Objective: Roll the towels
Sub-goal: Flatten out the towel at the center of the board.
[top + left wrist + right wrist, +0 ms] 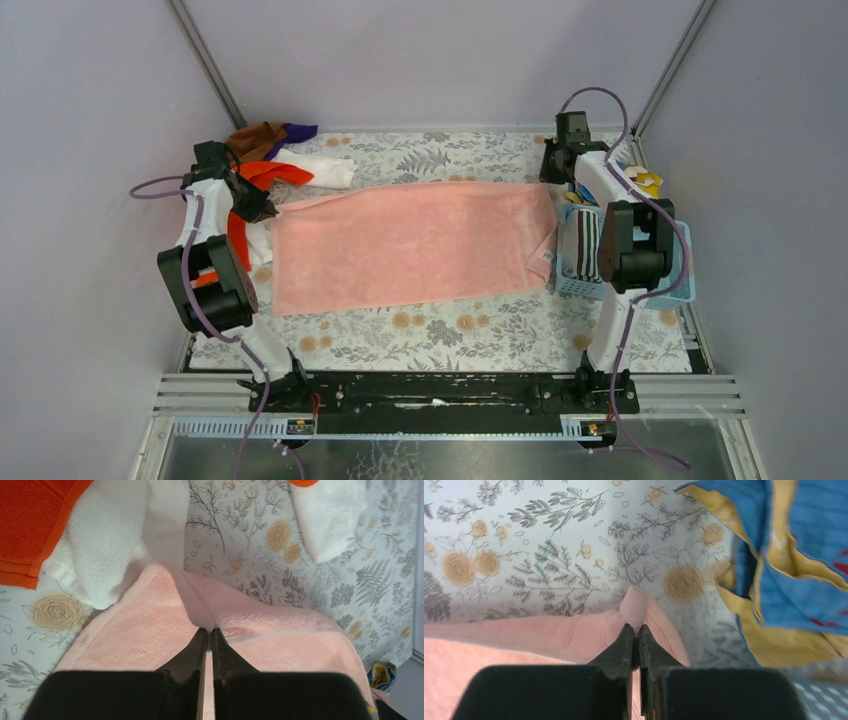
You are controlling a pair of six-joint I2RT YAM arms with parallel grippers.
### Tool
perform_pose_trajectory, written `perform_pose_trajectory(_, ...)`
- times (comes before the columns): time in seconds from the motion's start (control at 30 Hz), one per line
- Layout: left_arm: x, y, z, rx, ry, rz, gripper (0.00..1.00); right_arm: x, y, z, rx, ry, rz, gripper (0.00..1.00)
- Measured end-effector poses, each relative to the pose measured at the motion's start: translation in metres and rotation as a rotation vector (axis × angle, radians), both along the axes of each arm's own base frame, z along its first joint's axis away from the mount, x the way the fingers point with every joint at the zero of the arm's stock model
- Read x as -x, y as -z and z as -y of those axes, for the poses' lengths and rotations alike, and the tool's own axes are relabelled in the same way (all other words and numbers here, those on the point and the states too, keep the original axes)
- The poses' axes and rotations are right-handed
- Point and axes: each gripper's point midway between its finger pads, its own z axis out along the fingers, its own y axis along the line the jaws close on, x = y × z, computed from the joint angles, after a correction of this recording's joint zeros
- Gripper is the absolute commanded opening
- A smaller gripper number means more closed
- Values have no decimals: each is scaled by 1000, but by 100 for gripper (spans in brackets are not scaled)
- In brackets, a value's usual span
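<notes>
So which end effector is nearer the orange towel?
Left. The left end effector pinches the pink towel beside the orange towel; the right end effector pinches its opposite end.

Place: a robot lab cell, not a home or a shop.
Walls: plain pale panels close in three sides, with bare metal posts running up the corners.
Mounting: a left arm and a right arm are bolted to a black bar on aluminium rails at the near edge.
Wiring: purple cables loop loose off the arms.
Table: a floral cloth covers it, set with a pink towel, a heap of towels and a blue basket.
</notes>
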Motion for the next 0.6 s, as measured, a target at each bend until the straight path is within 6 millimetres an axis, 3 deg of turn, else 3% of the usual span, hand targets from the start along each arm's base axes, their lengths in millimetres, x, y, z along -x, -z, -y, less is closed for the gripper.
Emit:
perform_pose_trajectory(0.1, -4, 18, -1, 10, 1, -39, 0, -19, 27, -5, -24, -1, -29, 0)
perform_pose_trajectory(0.2, -9, 27, -1, 15, 7, -54, 0, -32, 38, -9, -39, -4, -34, 3)
perform_pose_trajectory(0.33, -12, 29, -3, 11, 6, -55, 0, -40, 31, -12, -57, -5, -13, 35)
perform_pose_trajectory(0.5, -13, 28, -6, -3, 8, -47, 0, -33, 28, -20, -104, -26, -22, 52)
perform_pose_trajectory(0.6, -14, 26, -6, -12, 16, -41, 0, -4, 35, -29, -151, -52, -62, 58)
